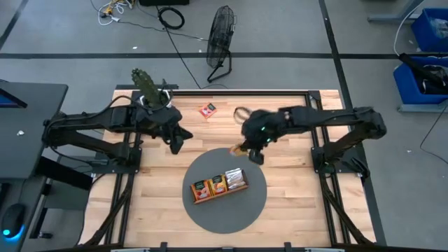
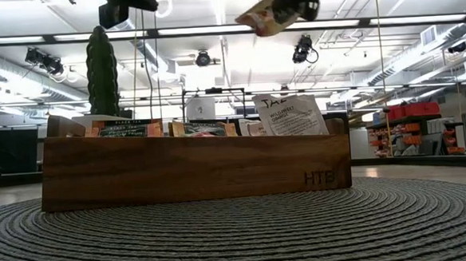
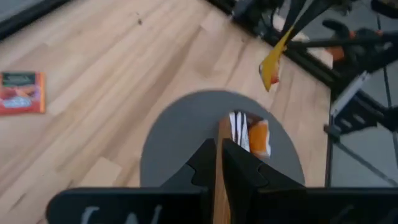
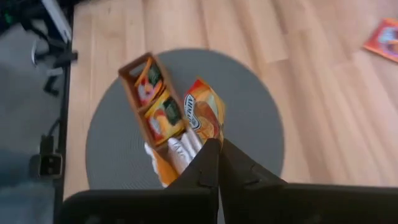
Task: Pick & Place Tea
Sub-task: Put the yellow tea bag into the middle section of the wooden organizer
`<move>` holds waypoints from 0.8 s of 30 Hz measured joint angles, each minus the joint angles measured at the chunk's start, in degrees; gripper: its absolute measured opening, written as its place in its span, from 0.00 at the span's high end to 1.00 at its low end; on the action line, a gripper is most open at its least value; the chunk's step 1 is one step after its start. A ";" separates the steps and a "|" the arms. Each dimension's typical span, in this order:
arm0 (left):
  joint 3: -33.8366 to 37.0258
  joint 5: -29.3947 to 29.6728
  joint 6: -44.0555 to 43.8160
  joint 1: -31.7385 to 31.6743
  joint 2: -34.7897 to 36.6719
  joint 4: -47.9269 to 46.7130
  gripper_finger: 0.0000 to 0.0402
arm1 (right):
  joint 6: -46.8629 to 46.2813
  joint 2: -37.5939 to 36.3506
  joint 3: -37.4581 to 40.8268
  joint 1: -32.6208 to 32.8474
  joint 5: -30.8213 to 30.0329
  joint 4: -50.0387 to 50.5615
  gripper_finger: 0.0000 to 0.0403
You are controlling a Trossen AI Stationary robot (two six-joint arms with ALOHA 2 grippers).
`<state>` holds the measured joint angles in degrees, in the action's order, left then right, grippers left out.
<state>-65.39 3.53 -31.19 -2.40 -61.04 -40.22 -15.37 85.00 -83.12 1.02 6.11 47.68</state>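
The right gripper (image 1: pixel 250 150) is clamped on an orange-and-white tea sachet (image 4: pixel 202 114), holding it in the air above the far rim of the round grey mat (image 1: pixel 250 207), just beyond the wooden divided tray (image 1: pixel 219 185) at the mat's middle. More sachets fill the tray. The left gripper (image 1: pixel 176 144), fingers pressed together and empty, hovers left of the mat. One red sachet (image 1: pixel 208 110) lies near the table's far edge.

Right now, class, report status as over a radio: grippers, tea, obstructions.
Right gripper shut on orange sachet, high above wooden tray. Left gripper shut, empty, moving beside mat. One sachet loose on table. Path unobstructed.
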 joint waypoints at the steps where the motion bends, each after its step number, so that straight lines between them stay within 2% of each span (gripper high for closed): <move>1: 0.02 -0.25 -0.09 0.60 -0.06 -0.33 0.93 | 0.29 1.46 -0.98 0.97 -0.11 0.21 1.00; 5: 0.00 -1.26 2.20 3.31 -0.02 0.74 0.92 | 1.05 7.57 -5.21 3.54 -0.77 1.65 1.00; 9: -0.06 -1.48 8.03 6.11 -1.44 3.84 0.85 | 1.11 13.81 -10.62 4.99 -3.17 3.89 1.00; 15: 0.02 -1.68 16.16 8.54 -4.85 6.51 0.64 | 2.55 18.84 -17.17 6.20 -7.58 3.99 1.00; 18: 0.00 -3.22 16.26 8.80 -6.60 6.90 0.52 | 2.97 18.89 -18.48 6.68 -10.89 3.83 1.00; 24: 0.02 -5.04 13.53 8.77 -10.92 9.73 0.37 | 2.96 18.37 -18.59 6.80 -11.22 2.73 1.00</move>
<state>-65.36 -1.51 -17.67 6.37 -71.96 -30.49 -12.41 103.37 -101.71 7.82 -5.11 50.41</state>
